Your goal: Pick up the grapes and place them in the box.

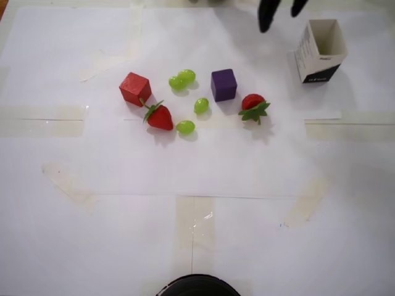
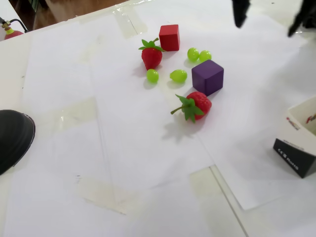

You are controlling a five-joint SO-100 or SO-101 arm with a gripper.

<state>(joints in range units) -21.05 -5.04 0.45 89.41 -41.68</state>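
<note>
The grapes (image 1: 186, 76) (image 2: 178, 75) are glossy light green. The box (image 1: 321, 49) (image 2: 302, 143) is white with small dark print and a black band at its base. Beside the grapes, one cube (image 1: 134, 88) (image 2: 169, 37) is red and the other cube (image 1: 223, 84) (image 2: 207, 77) purple. Both strawberries (image 1: 160, 116) (image 2: 197, 105) are red with green leaves. The desk (image 1: 197, 234) is white paper with beige tape strips. The hand (image 1: 281, 13) is black.

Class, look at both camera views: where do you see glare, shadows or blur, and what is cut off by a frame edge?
Overhead view: even, soft light; faint shadows under the purple cube and strawberries; tape glints near the bottom centre; the gripper is dark, slightly blurred and cropped at the top. Fixed view: softer shadows fall toward the lower left of the strawberry; the box is cut by the right edge; grapes show small highlights.
</note>
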